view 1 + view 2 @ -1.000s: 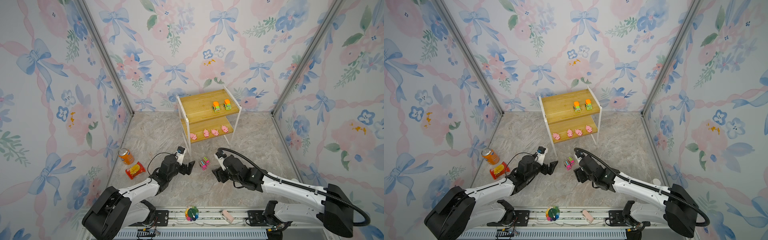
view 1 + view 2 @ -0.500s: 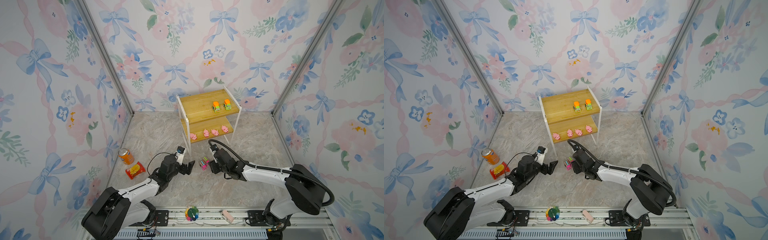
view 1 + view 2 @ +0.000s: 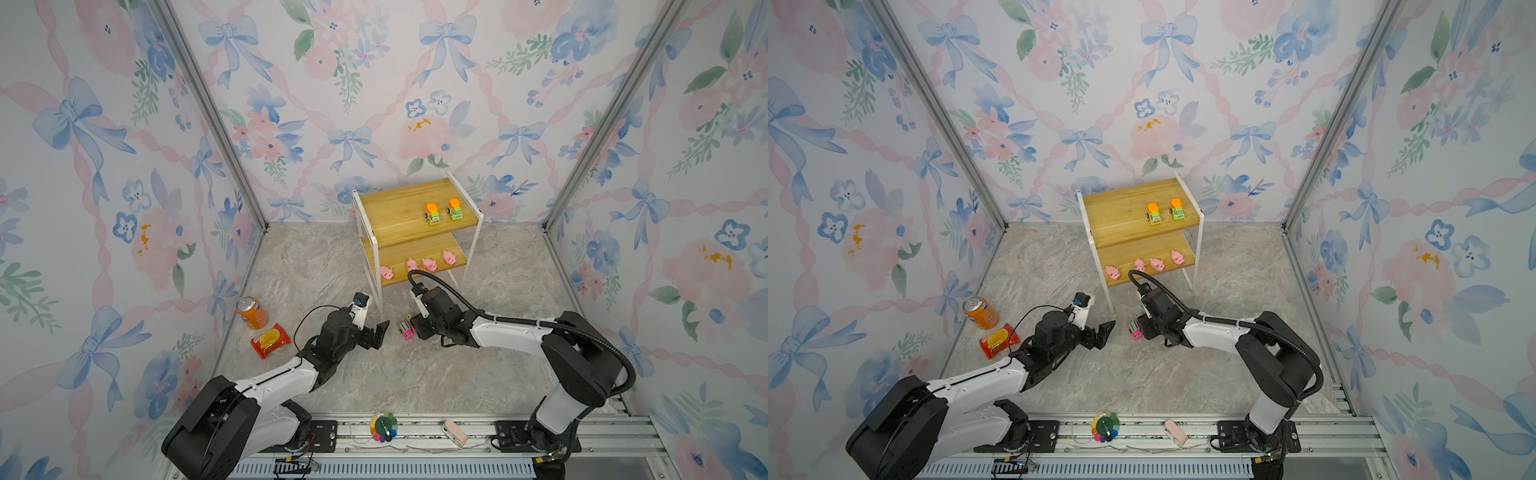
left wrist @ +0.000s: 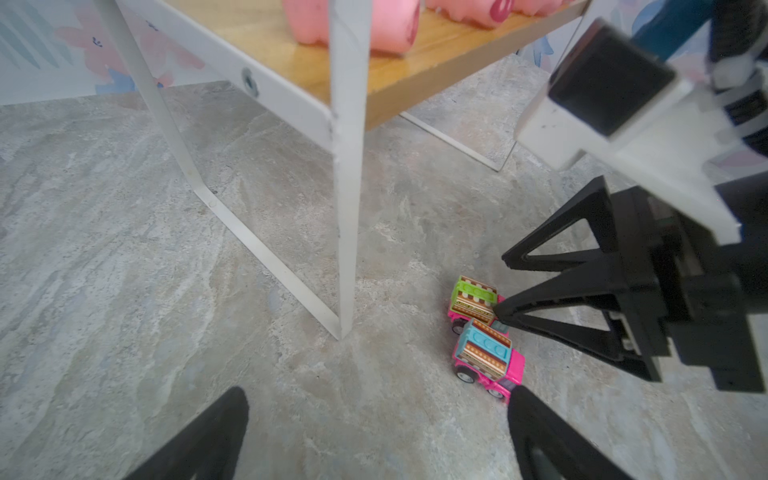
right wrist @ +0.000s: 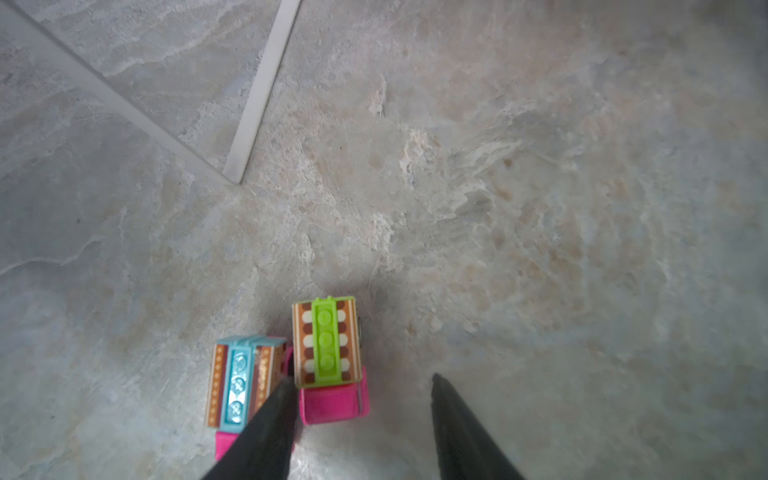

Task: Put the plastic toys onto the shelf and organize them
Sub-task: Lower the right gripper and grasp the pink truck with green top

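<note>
As one finger [image 5: 266,424] slots between blue-topped truck [image 5: 239,378] and green-topped truck [image 5: 326,345], right gripper [image 5: 360,377] straddles the latter, jaws apart. Left gripper [image 4: 376,390] hovers, jaws apart.

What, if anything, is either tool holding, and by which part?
Nothing. The right tool straddles the green-topped pink truck, jaws not closed on it; the left tool is empty.

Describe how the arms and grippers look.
The left arm and right arm are white shells with black joints. The left gripper and right gripper have black, triangular, open-framed fingers. A thick black cable loops over the right arm. A white camera housing tops each wrist.
</note>
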Controlling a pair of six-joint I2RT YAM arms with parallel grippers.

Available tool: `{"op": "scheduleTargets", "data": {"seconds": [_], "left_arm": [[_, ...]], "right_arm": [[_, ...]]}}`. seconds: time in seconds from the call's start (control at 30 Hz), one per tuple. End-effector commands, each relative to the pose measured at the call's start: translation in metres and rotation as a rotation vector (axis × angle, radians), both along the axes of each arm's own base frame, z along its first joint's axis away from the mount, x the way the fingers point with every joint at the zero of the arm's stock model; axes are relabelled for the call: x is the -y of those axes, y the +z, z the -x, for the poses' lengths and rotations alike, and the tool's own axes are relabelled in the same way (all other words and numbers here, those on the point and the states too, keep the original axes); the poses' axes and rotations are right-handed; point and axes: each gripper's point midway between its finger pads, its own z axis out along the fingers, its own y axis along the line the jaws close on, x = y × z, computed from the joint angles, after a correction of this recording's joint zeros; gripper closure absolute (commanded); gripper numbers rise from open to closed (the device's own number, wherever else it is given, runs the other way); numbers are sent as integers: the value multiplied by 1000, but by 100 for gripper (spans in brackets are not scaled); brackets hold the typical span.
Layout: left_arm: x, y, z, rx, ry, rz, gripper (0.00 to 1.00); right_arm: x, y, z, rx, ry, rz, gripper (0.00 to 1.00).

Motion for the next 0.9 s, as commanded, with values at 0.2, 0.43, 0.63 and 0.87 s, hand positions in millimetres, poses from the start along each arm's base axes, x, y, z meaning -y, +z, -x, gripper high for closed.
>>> {"op": "scheduleTargets", "data": {"seconds": [0.2, 0.43, 0.63, 0.87], "left_arm": [[-4, -2, 5, 3, 6, -11, 2], [-5, -4, 5, 2, 11, -13, 2], [-7, -2, 5, 9, 16, -14, 2], [-7, -1, 5, 10, 15, -11, 2]], "right_arm": [[-18, -9, -2, -19, 56, 11, 48], [-25, -16, -5, -28, 60, 16, 53], [-24, -15, -3, -44, 51, 13, 69], [-24, 3, 8, -72, 44, -10, 76]]}}
